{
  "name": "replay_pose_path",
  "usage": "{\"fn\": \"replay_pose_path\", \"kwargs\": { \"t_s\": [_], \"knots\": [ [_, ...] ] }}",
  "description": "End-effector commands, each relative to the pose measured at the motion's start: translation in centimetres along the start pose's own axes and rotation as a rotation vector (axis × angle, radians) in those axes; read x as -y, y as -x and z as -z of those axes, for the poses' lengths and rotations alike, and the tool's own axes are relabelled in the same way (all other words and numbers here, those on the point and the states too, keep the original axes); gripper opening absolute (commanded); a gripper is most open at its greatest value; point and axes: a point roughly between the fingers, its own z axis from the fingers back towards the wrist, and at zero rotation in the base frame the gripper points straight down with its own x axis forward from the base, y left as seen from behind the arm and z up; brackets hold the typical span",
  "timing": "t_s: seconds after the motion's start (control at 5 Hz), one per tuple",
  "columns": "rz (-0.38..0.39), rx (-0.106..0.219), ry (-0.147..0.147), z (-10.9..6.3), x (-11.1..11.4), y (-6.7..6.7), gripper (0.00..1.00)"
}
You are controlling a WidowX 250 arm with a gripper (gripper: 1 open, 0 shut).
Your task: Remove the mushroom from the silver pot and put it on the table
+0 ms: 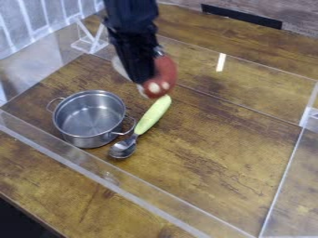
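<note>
You've got table (230,139) w/ bare wood on right, room to set down; silver pot (89,118) sits empty. Your gripper (149,74) is pinched on mushroom (165,71), held in air above spoon's yellow-green handle, clear of pot. Prob light, rigid toy; rounded cap looks slick, so take it by thick stem, not cap.

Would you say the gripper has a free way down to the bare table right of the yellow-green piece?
Probably yes: the gripper, shut on the mushroom, hangs above the upper end of the yellow-green piece, and the table to its right lies bare.
</note>
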Motion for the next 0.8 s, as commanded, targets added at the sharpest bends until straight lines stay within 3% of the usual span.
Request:
{"fn": "replay_pose_path", "kwargs": {
  "t_s": [0.0,0.4,0.6],
  "knots": [
    [0.165,-0.020,0.047,1.4,3.3,-1.5,0.00],
    [0.370,-0.105,0.145,6.0,7.0,-3.0,0.00],
    [0.414,-0.148,0.168,6.7,6.0,-3.7,0.00]
  ]
}}
